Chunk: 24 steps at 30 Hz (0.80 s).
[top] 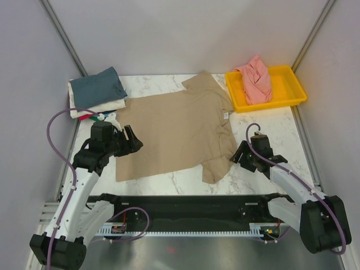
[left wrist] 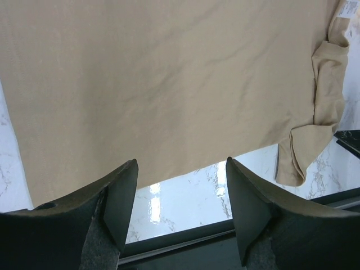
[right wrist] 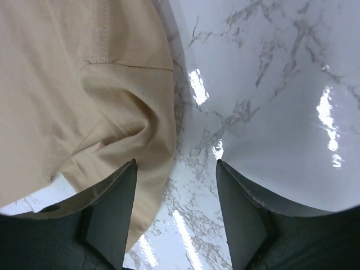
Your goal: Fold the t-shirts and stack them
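Observation:
A tan t-shirt (top: pixel 174 129) lies spread flat on the marble table; it also shows in the left wrist view (left wrist: pixel 157 84) and in the right wrist view (right wrist: pixel 84 95). A salmon-pink shirt (top: pixel 256 81) lies crumpled in the yellow tray. A stack of folded shirts (top: pixel 97 93) sits at the back left, slate-blue on top, cream below, teal and red edges under it. My left gripper (top: pixel 130 140) (left wrist: pixel 180 197) is open and empty over the shirt's left hem. My right gripper (top: pixel 239 159) (right wrist: pixel 175 208) is open and empty beside the bunched near sleeve (top: pixel 216 166).
The yellow tray (top: pixel 292 90) stands at the back right. The table's near edge and a black rail (top: pixel 185 205) run between the arm bases. Grey walls enclose the sides and back.

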Tool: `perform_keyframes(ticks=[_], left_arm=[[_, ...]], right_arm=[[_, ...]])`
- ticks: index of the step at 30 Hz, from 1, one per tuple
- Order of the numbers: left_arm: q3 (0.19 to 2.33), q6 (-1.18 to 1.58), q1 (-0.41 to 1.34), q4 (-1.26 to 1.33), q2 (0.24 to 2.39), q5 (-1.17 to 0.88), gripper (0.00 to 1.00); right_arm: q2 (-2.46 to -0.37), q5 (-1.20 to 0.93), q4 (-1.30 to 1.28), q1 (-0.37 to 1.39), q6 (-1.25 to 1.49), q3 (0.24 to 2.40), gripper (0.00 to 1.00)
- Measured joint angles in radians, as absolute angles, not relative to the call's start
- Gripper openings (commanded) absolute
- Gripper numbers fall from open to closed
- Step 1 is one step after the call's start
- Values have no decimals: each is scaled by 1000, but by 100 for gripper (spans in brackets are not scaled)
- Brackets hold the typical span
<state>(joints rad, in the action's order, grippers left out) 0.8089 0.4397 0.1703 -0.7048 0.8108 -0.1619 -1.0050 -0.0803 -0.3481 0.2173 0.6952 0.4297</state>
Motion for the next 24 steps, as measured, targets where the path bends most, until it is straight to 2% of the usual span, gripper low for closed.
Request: perform_keyframes(ticks=[1, 4, 5, 8, 11, 15, 16, 17, 18, 20, 24], left_arm=[[809, 439, 171, -704, 812, -163, 71], [809, 437, 171, -704, 821, -165, 71], [809, 436, 171, -704, 825, -166, 71], [809, 432, 170, -702, 833, -171, 71], [809, 431, 170, -700, 839, -172, 71], [809, 430, 170, -700, 855, -171, 70], [809, 430, 170, -700, 857, -171, 70], [809, 430, 170, -700, 858, -171, 70], [809, 430, 170, -700, 858, -171, 70], [809, 430, 170, -700, 860, -170, 70], [808, 434, 170, -697, 901, -167, 68]], right_arm=[[-1026, -84, -331, 220, 699, 424, 64], [-1092, -94, -271, 232, 713, 422, 48], [-1109, -96, -245, 237, 714, 424, 33], [-1155, -99, -216, 253, 714, 435, 7], [-1187, -92, -234, 261, 707, 484, 0], [-1126, 20, -340, 266, 706, 554, 1], [-1079, 59, -379, 266, 714, 553, 7], [-1020, 97, -421, 266, 728, 549, 42], [-952, 126, -456, 266, 748, 541, 64], [-832, 160, -501, 265, 776, 524, 87], [-733, 173, -532, 265, 810, 520, 91]])
